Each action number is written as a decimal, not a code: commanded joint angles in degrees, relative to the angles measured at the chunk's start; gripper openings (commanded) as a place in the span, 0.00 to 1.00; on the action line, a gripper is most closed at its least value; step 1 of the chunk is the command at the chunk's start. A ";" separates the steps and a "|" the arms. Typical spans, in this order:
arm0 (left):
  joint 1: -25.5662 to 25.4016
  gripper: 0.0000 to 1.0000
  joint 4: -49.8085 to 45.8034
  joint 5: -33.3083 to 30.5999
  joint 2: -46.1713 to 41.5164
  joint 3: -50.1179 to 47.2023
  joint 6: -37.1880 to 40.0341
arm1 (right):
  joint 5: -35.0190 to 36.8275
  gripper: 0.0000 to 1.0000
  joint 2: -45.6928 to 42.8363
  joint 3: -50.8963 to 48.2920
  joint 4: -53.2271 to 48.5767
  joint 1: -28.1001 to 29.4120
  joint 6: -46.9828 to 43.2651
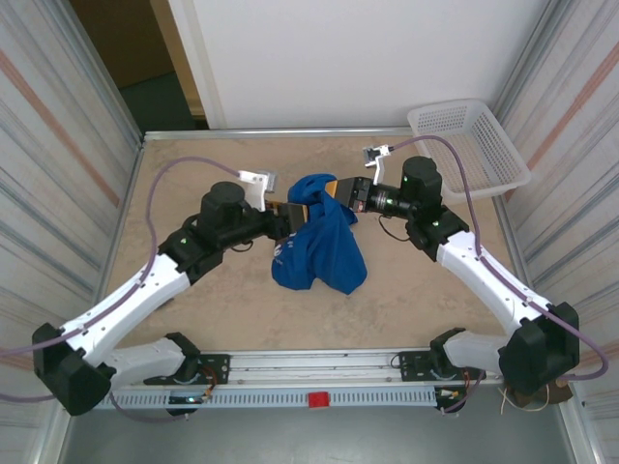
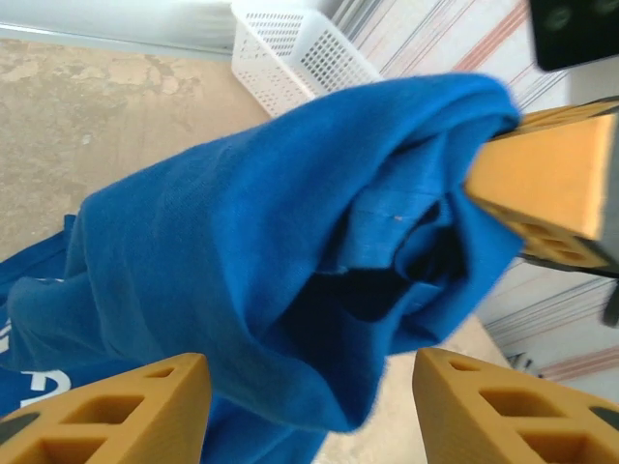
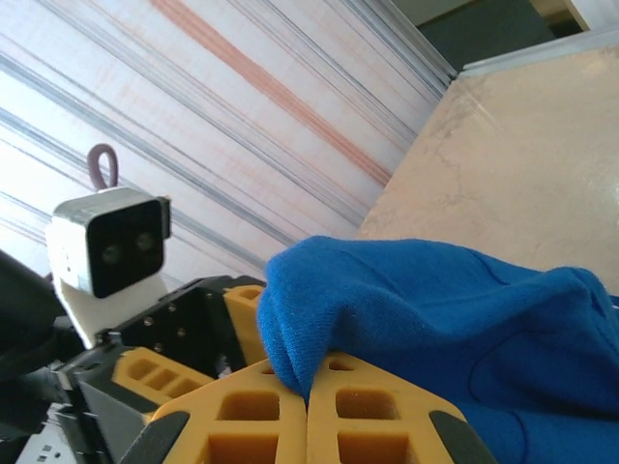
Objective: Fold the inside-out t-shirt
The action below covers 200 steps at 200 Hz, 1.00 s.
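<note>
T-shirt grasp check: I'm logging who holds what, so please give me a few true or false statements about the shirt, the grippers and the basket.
1. The right gripper is shut on the t-shirt. True.
2. The left gripper is clamped shut. False: its jaws stand apart, with cloth hanging between them.
3. The white basket stands at the table's far right corner. True.
4. The t-shirt lies in the basket. False: it is bunched mid-table between the two arms.
</note>
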 commanded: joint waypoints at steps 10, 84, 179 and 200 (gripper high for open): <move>-0.23 0.56 2.15 -1.92 1.23 3.47 3.25 | -0.11 0.00 -0.92 -1.08 1.96 0.55 0.65; -0.24 0.55 3.81 -1.17 2.57 5.26 2.84 | -0.11 0.00 -0.74 -1.53 2.45 1.47 0.62; 0.38 0.00 2.59 3.41 6.06 9.67 2.68 | 0.32 0.00 -0.28 -1.42 2.34 1.46 0.42; 3.42 0.00 1.93 11.93 4.95 12.31 -1.51 | 4.59 0.24 1.59 0.49 -4.34 0.13 -4.41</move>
